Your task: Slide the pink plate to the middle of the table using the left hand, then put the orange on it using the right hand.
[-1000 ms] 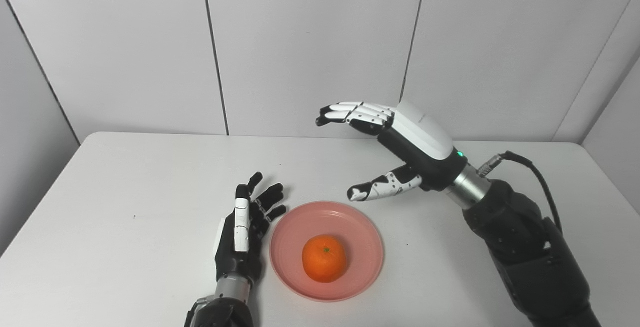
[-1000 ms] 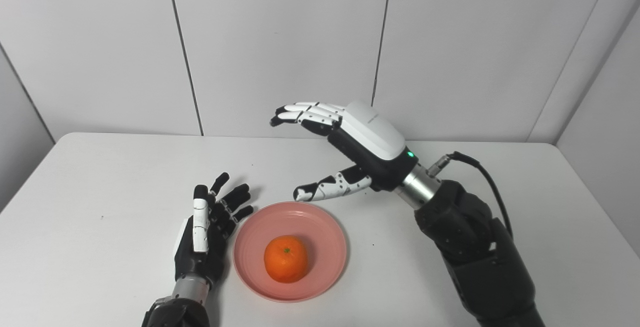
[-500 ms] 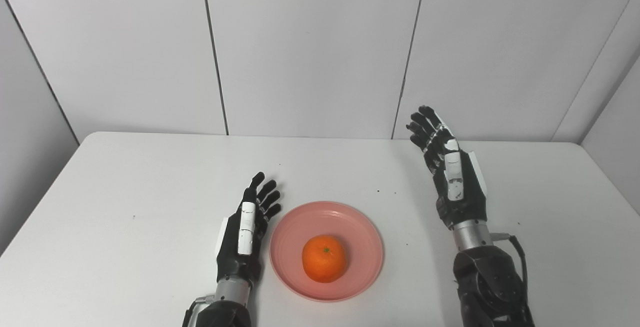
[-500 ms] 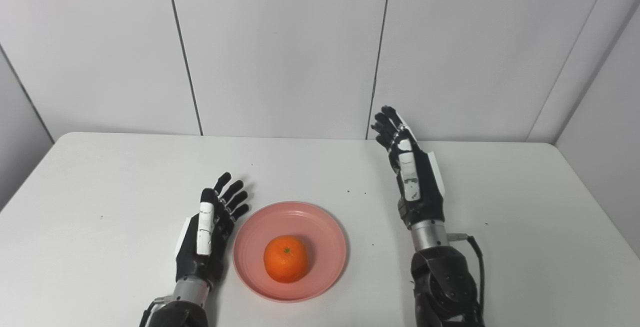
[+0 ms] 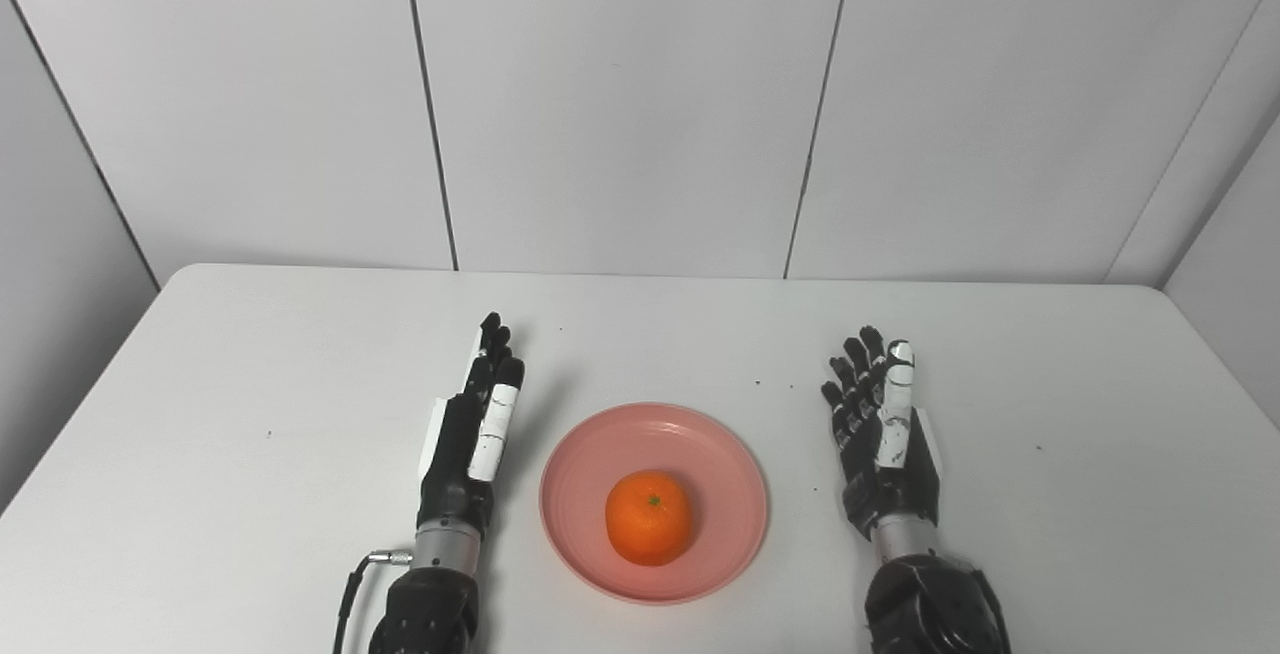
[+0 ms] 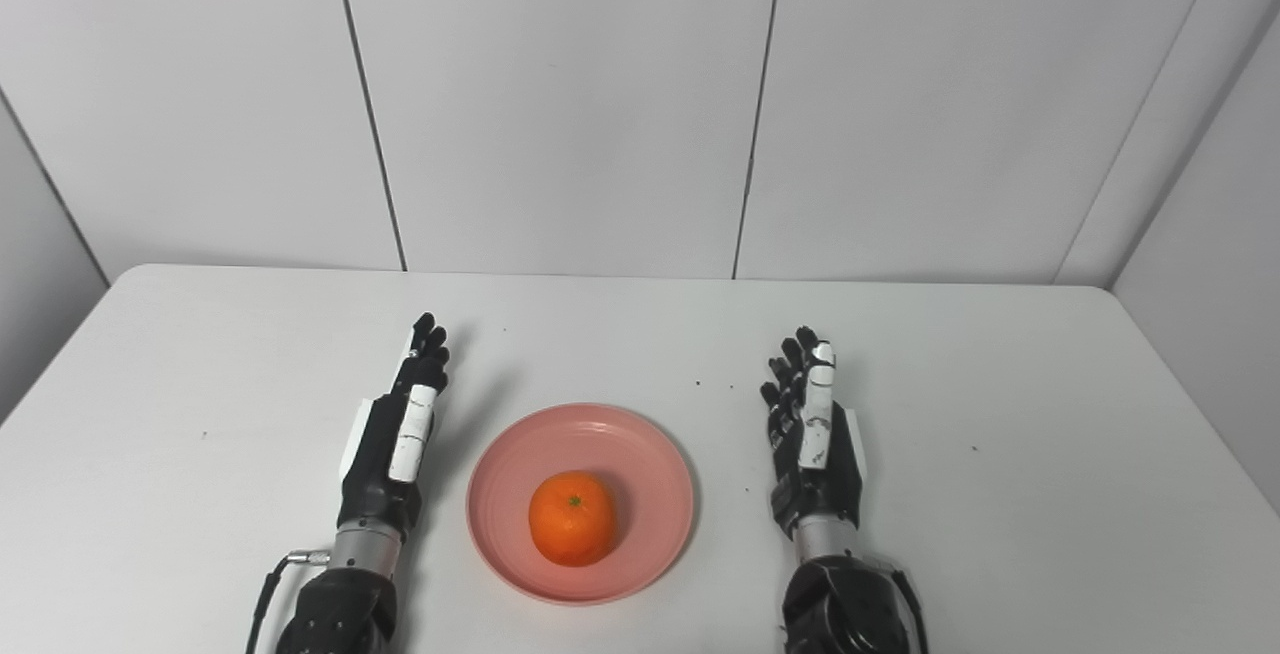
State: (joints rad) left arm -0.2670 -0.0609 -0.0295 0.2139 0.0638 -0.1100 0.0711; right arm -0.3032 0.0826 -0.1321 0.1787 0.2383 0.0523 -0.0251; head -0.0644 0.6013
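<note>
The pink plate [image 5: 720,464] lies near the front middle of the white table, and the orange [image 5: 649,530] sits on it, a little toward the front. My left hand [image 5: 470,444] rests on the table just left of the plate, open, fingers straight and pointing away, clear of the rim. To the right of the plate my right hand [image 5: 884,444] also rests open on the table, fingers pointing away, with a small gap to the rim. Neither hand holds anything.
The white table [image 5: 250,354] runs to a pale panelled wall [image 5: 620,94] at the back. A few small dark specks [image 5: 757,383] lie on the tabletop behind the plate.
My right hand has swung back from above the plate and come down onto the table at its right. My left hand has shifted slightly left, its fingers closer together. Plate and orange have not moved.
</note>
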